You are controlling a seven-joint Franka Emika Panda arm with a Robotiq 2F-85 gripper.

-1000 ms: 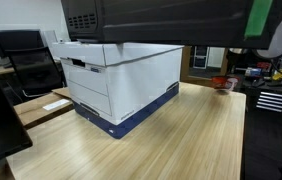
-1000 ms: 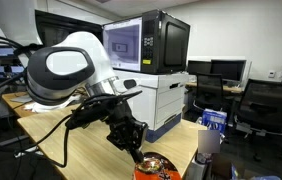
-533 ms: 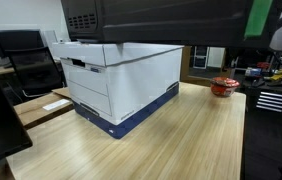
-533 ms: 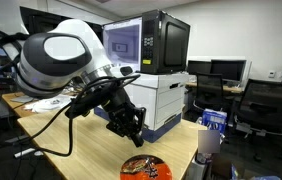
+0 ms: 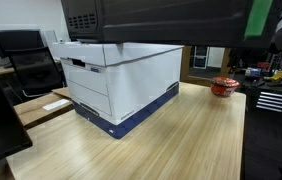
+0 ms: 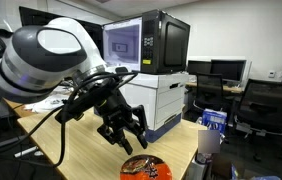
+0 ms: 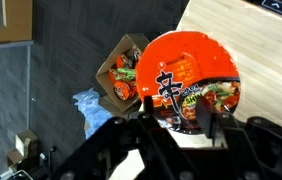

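Gripper (image 6: 124, 142): hung with fingers spread and empty, just above the noodle bowl (image 6: 144, 168) at the lower middle of the frame, apart from it. Found the noodle bowl (image 5: 224, 86) at the right of an exterior view too, resting on the wooden table (image 5: 181, 130) near its edge, well apart from the white file box (image 5: 121, 85). Filled the wrist view's centre as the noodle bowl (image 7: 186, 85), lid sealed. Judged as set down and let go; nothing held.

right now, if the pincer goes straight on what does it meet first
The round red instant-noodle bowl with printed lid, centred under the open pincer; the gap is hard to judge.
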